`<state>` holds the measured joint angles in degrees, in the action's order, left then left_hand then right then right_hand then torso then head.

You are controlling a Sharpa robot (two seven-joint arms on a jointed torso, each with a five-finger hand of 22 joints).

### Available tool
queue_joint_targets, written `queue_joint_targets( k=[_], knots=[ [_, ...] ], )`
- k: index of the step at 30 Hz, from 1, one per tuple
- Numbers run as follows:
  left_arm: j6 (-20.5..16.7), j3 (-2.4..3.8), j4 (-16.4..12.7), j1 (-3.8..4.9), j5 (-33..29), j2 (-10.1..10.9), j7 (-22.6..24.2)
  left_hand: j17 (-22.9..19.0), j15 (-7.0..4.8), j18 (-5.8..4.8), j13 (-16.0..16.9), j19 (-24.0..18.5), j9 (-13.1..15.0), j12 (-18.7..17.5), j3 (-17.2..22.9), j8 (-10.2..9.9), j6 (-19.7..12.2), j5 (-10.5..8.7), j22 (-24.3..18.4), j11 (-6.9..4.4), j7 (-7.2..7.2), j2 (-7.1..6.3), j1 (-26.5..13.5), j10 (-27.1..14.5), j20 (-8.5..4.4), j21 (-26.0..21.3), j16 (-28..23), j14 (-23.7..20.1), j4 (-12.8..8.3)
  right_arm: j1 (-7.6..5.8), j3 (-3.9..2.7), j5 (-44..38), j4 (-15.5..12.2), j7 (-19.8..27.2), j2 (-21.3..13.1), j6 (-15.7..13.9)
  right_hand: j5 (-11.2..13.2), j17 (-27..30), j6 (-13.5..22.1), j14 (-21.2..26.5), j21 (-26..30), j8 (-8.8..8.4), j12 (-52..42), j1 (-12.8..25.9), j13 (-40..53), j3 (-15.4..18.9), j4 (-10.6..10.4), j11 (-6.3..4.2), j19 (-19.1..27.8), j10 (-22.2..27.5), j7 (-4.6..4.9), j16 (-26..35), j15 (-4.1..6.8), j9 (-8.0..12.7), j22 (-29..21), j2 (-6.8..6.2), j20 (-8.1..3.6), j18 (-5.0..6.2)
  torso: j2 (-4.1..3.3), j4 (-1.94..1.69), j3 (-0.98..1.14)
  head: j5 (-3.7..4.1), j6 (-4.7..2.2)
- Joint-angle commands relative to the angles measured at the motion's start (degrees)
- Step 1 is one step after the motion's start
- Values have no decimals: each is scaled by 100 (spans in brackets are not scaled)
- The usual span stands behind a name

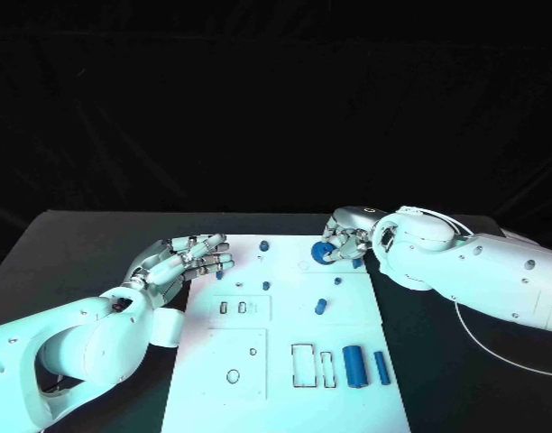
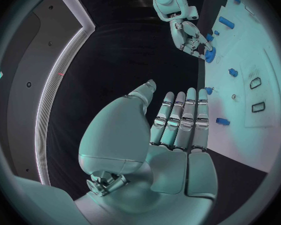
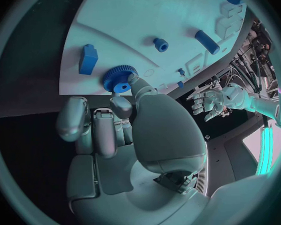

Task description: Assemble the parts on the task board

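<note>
The right hand (image 1: 343,245) pinches a blue gear (image 3: 118,78) at the far right part of the white task board (image 1: 289,361). The left hand (image 1: 185,262) hovers at the board's far left edge, fingers straight and slightly apart, holding nothing. Two long blue parts (image 1: 366,364) lie near the board's near right corner

A robotics lab or test cell: a black desk (image 1: 81,244) stands before a black curtain (image 1: 276,108), bearing a white task board (image 1: 289,361) with cut-out slots, and a white cable (image 1: 484,338) trails across it.
</note>
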<state>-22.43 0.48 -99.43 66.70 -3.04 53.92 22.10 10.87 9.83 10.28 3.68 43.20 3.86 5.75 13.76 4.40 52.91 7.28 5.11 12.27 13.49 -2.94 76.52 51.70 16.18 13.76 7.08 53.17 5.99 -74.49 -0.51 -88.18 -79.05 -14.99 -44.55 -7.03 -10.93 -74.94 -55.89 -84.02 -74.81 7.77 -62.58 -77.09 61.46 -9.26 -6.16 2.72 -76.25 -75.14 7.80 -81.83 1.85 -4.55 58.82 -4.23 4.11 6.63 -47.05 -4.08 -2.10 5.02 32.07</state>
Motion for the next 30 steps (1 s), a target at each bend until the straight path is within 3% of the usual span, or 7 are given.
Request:
queue_joint_targets(
  k=[1,4,9,11,15,26,30],
  knots=[
    [129,4,-2,5,-9,-12,58,-5,15,15,5,22,0,20,12,33,-7,-21,-5,-10,135,44,22,13,5,1,-23,43,-30,72,34,-364,9,-60,25,90,109,-122,-111,-363,-43,73,-109,-87,112,-70,36,-29,-46,-87,-18,-44,3,-11,43,51,8,-72,0,-2,-3,0,7],
    [132,4,-1,5,-9,-11,57,-12,15,15,5,25,-1,22,16,35,-5,-21,-7,-10,134,46,29,14,5,2,-26,48,-38,86,34,-459,-25,-30,26,-103,273,-171,-310,-371,-92,165,-251,-199,270,-214,89,-79,-75,-170,-78,-76,39,-41,124,158,-14,-84,0,1,-1,-1,15],
    [135,4,1,5,-9,-12,57,-12,15,15,5,25,-1,22,16,35,-5,-21,-7,-10,134,46,29,14,5,2,-26,48,-38,99,34,-540,-181,115,5,-757,447,-237,-532,-382,-172,257,-413,-356,463,-520,193,-155,-129,-268,-167,-119,103,-76,257,320,-73,-107,-1,-3,-4,-4,-1],
    [136,4,4,5,-9,-15,56,-12,15,15,5,25,-1,22,16,35,-5,-21,-7,-10,134,46,29,14,5,2,-26,48,-38,102,33,-527,-279,190,-1,-1056,472,-226,-549,-378,-177,258,-390,-362,453,-600,208,-162,-128,-255,-175,-113,111,-77,261,342,-84,-108,-1,-9,-3,-3,-8],
    [140,4,9,5,-9,-21,55,-17,14,15,5,27,0,24,21,37,-2,-21,-9,-11,134,51,35,16,4,2,-27,52,-43,103,32,-512,-433,244,59,-1352,441,-225,-549,-376,-185,232,-371,-270,458,-696,191,-160,-124,-252,-171,-113,113,-70,269,304,-93,-111,-2,-14,-10,-2,-15],
    [173,4,18,5,-9,-71,54,-17,14,15,5,27,0,24,21,37,-2,-21,-9,-11,134,51,35,16,4,2,-27,52,-43,105,38,-713,-286,213,738,-1146,384,-212,-529,-371,-190,168,-335,-62,464,-807,127,-145,-112,-251,-154,-106,103,-52,271,222,-89,-111,-5,-20,-10,-35,-22],
    [181,4,27,4,-9,-90,51,-17,14,15,5,27,0,24,21,37,-2,-21,-9,-11,134,51,35,16,4,2,-27,52,-43,126,54,-763,-164,169,970,-1039,204,-205,-522,-369,-193,129,-322,41,478,-857,109,-137,-107,-251,-145,-102,96,-42,272,159,-82,-110,-13,-40,-16,-34,-16]
  ],
)
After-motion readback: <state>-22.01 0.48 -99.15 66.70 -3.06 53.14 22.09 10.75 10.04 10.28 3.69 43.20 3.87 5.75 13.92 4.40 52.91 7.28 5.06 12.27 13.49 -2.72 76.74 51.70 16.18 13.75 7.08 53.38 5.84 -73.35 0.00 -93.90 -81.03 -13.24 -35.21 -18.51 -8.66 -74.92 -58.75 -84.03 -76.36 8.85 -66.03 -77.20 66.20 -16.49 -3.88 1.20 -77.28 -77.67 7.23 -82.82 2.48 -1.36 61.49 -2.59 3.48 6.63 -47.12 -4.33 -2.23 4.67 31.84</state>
